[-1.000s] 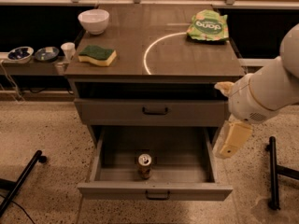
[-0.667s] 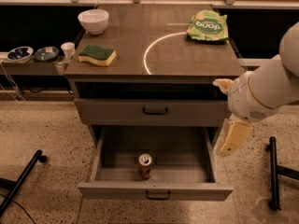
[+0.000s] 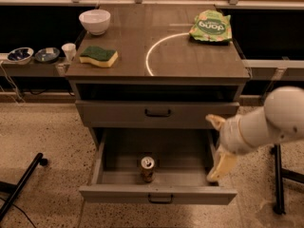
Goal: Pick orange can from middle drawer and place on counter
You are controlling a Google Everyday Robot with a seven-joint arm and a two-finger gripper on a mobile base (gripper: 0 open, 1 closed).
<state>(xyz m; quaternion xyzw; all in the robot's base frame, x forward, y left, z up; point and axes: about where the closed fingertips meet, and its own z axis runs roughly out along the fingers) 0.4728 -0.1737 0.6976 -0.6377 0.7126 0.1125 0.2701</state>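
The orange can (image 3: 147, 168) stands upright in the open middle drawer (image 3: 157, 194), near the front wall at its middle, with its silver top showing. My gripper (image 3: 218, 144) hangs at the drawer's right side, over its right wall, well to the right of the can and above it. Its two pale yellow fingers (image 3: 221, 164) are spread apart and hold nothing. The counter (image 3: 190, 61) is the cabinet's grey-brown top with a white arc line.
On the counter are a white bowl (image 3: 95, 21), a green-yellow sponge (image 3: 99, 56) and a green snack bag (image 3: 211, 26). The drawer above (image 3: 157, 113) is closed. A side shelf at the left holds small bowls (image 3: 20, 55) and a cup (image 3: 69, 51). Dark stand legs (image 3: 279, 179) stand on the floor at the right.
My arm and gripper have moved down and to the left, closer to the open drawer's right wall. The can has not moved.
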